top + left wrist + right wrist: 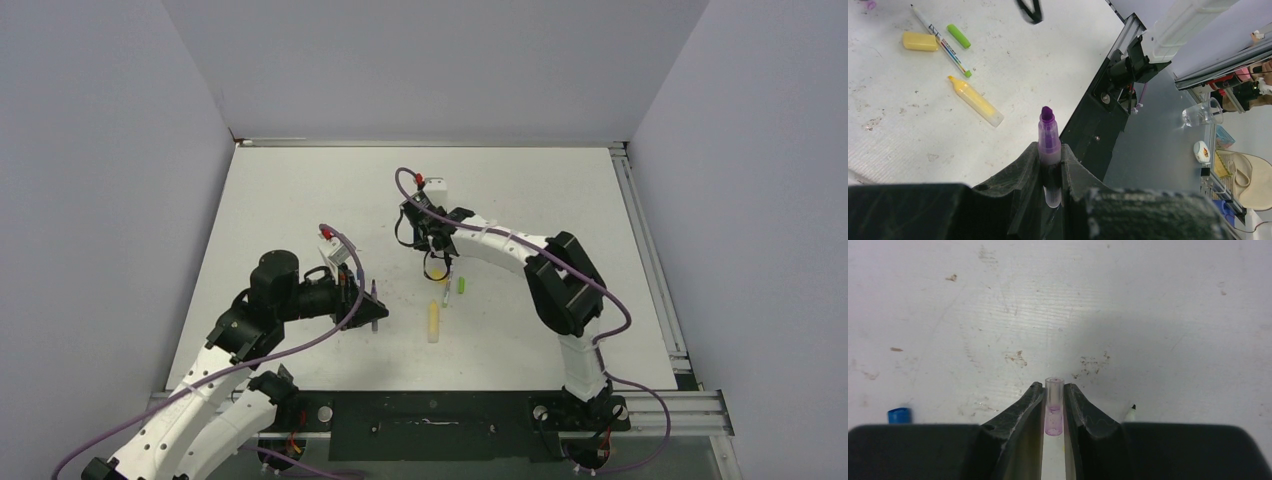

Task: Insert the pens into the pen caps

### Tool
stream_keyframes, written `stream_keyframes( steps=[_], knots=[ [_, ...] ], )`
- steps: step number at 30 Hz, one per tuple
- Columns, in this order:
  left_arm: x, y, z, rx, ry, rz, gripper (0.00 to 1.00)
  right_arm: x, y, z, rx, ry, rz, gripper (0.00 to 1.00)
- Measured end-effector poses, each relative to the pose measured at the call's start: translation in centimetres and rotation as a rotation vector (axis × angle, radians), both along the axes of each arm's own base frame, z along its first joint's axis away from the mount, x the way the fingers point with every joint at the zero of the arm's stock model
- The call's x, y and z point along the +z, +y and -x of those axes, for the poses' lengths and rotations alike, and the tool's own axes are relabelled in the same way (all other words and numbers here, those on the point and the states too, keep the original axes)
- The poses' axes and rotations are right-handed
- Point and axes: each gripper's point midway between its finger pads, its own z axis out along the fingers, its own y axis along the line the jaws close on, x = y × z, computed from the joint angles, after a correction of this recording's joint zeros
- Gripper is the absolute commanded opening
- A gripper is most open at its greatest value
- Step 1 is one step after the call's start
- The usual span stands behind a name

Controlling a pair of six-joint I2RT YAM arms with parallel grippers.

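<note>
My left gripper (1050,167) is shut on the purple pen (1049,142), which stands tip-up between the fingers; it also shows in the top view (373,303). My right gripper (1054,396) is shut on the clear pink-purple cap (1054,407) just above the table, mid-table in the top view (437,262). The yellow marker (975,101) lies on the table, as do the thin grey-green pen (942,41), the yellow cap (920,41) and the green cap (958,36). The blue cap (899,415) lies left of my right gripper. The blue-tipped pen is not in view.
The black base plate (430,425) and the metal rail (655,290) border the table's near and right edges. Grey walls enclose the white table (300,200). A pen's black tip (1132,410) pokes out beside my right fingers.
</note>
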Motion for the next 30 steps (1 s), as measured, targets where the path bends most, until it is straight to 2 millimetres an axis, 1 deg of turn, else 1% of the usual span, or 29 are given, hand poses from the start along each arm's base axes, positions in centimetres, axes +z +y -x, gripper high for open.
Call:
stream_keyframes(
  steps=[3,7,10,14,17,22,30],
  knots=[
    [-0.1,-0.1,-0.1,0.002,0.010,-0.002,0.00,3.5,-0.1,0.5,0.020,-0.051,-0.058,0.05],
    [-0.8,-0.2,-0.4,0.002,0.040,-0.018,0.00,9.1,-0.2,1.4,0.054,-0.142,-0.158,0.05],
    [-1.3,-0.4,-0.6,0.003,0.060,-0.030,0.00,12.8,-0.2,2.5,0.085,-0.207,-0.247,0.05],
    [-1.6,-0.5,-0.8,0.005,0.082,-0.037,0.00,16.3,-0.6,4.8,0.141,-0.270,-0.372,0.05],
    [-1.8,-0.7,-0.9,0.007,0.099,-0.038,0.00,18.1,-0.3,6.4,0.192,-0.297,-0.461,0.05],
    [-1.7,-1.1,-1.1,-0.002,0.119,-0.025,0.00,20.8,1.1,9.0,0.298,-0.326,-0.638,0.05],
    [-0.2,-2.2,-0.8,-0.050,0.144,0.045,0.00,24.5,2.9,12.6,0.444,-0.358,-0.871,0.05]
  ],
)
